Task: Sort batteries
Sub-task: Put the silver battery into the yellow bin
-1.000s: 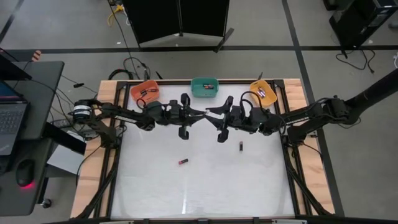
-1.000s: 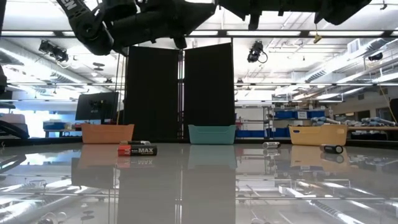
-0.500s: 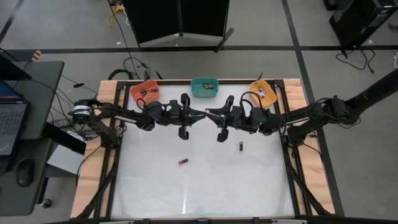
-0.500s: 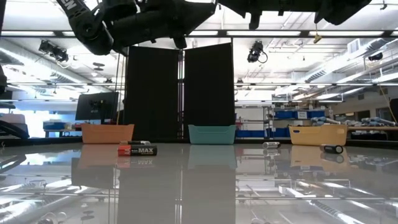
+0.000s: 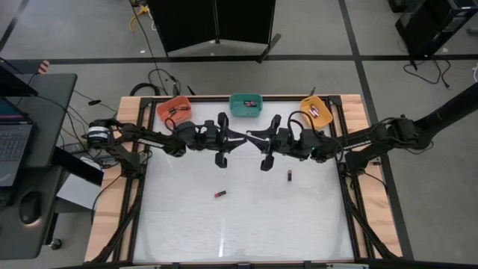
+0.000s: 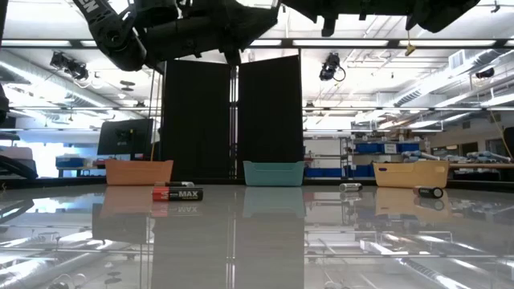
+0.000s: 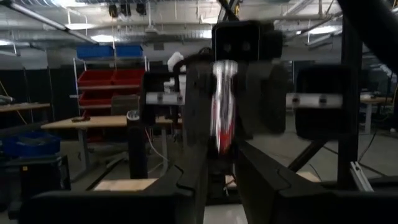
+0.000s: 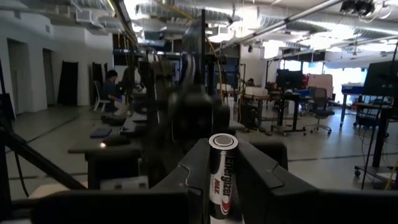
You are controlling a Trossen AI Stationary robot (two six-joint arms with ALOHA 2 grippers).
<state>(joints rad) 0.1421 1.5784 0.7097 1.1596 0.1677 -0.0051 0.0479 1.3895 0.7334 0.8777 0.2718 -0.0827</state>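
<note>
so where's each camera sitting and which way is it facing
High: above, straight down on table, both arms, bins.
Low: table height, level toward room; arms overhead, red battery ahead.
Left wrist: on left arm, past left tool opening off blurred battery.
Right wrist: on right arm, right tool shut on black battery.
Shared: high and low both show red battery.

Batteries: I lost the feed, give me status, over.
Left gripper and right gripper raised mid-table, right shut on a battery, left opening off it. Four batteries left on the table: red one, dark one, two farther back under the arms. Nothing in the way.
</note>
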